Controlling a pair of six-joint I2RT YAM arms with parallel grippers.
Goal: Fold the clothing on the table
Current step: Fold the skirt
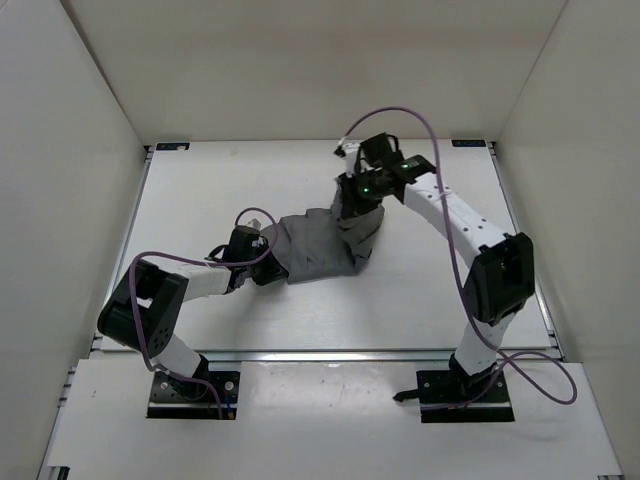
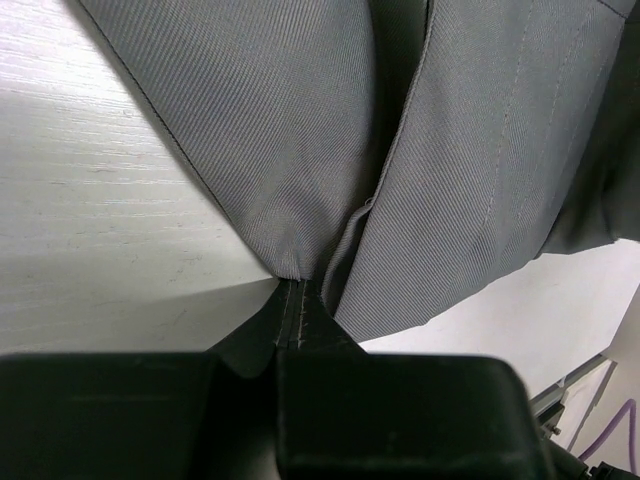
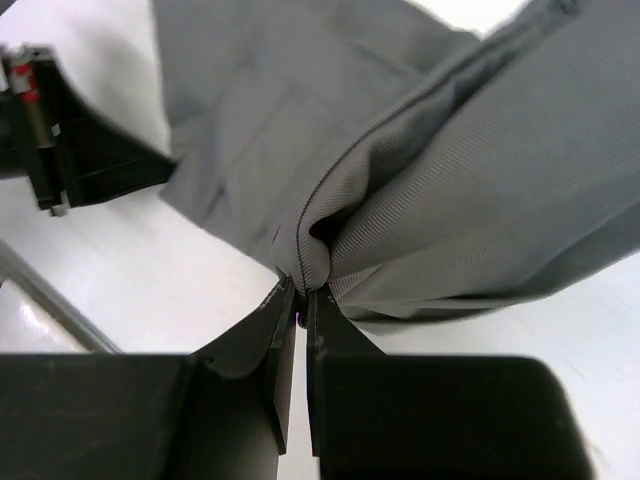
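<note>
View from above: a large flat white rectangular table [image 1: 200,190] with a bunched mid-grey soft fabric skirt [image 1: 315,250] lying near its centre. The black left gripper [image 1: 265,262] meets the skirt's 8 o'clock end. The black right gripper [image 1: 352,205] sits at its 1 o'clock corner, where the cloth bunches into folds. Thin purple cables [image 1: 400,109] loop along both white robot arms [image 1: 445,210].

Bright, even overhead light; the white table [image 1: 200,200] nearly blows out at 1 o'clock in the right wrist view. Soft shadow lies beside the skirt [image 1: 315,250]. That view's 9 o'clock side is blurred.
</note>
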